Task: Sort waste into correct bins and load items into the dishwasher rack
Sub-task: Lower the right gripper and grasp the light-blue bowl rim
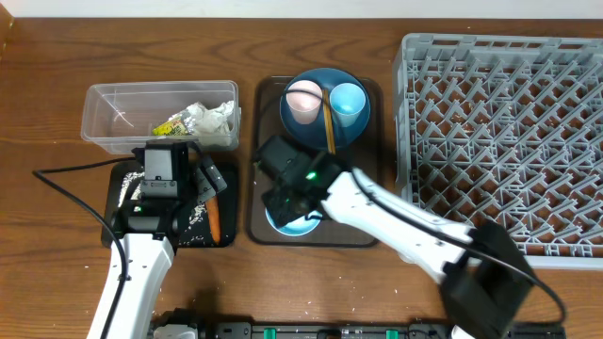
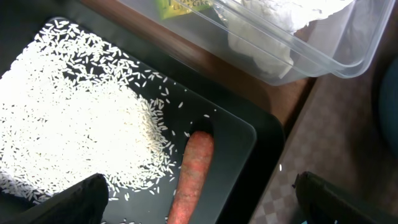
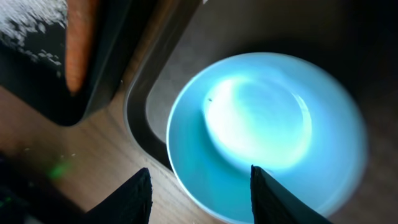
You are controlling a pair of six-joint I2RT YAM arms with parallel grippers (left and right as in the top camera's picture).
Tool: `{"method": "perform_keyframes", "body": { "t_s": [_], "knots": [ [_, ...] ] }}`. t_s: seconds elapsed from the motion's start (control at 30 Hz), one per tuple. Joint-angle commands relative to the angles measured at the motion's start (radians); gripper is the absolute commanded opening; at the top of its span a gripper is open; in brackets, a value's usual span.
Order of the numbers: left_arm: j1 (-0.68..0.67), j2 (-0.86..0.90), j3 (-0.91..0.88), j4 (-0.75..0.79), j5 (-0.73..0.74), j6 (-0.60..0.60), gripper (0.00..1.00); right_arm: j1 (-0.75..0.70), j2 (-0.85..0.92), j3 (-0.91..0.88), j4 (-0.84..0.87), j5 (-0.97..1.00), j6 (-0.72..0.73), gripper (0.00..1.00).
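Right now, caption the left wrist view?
Open left hand above black tray of rice and a carrot piece, clear tub beyond.

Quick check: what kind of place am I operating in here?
Probably a tabletop dish-clearing station: a grey dishwasher rack, a brown serving tray carrying a light-blue bowl, and a clear tub holding a crumpled wrapper.

1. A clear rectangular plastic tub (image 1: 122, 113) at the tabletop's rear left holds a crumpled white-and-yellow paper wrapper (image 1: 203, 120).
2. Just in front of it, a shallow black rectangular tray (image 2: 239, 140) carries loose white rice grains (image 2: 68, 118) and a small orange carrot piece (image 2: 193, 174).
3. A large round dark-blue plate (image 1: 356, 130) at rear centre bears an upright pale pink cup (image 1: 303, 98), an upright light-blue cup (image 1: 348, 100) and wooden chopsticks (image 1: 328, 127) between them.
4. A light-blue bowl with white inside (image 3: 267, 124) sits upright in front of the plate.
5. A large square grey plastic grid rack (image 1: 499, 141) fills the right side.
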Motion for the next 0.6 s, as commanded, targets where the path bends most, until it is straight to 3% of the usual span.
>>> {"method": "perform_keyframes", "body": {
  "t_s": [0.0,0.3,0.47,0.57],
  "knots": [
    [0.008,0.003,0.014,-0.006,0.0,-0.002,0.98,0.03,0.046,0.013,0.021,0.014,0.011,0.49],
    [0.008,0.003,0.014,-0.006,0.0,-0.002,0.98,0.085,0.138,0.013,0.05,0.096,-0.001,0.46],
    [0.008,0.003,0.014,-0.005,0.0,-0.002,0.98,0.086,0.138,0.013,0.052,0.095,0.0,0.21],
    [0.008,0.003,0.014,-0.005,-0.001,-0.002,0.98,0.086,0.138,0.012,0.05,0.095,0.0,0.22]
  ]
}}
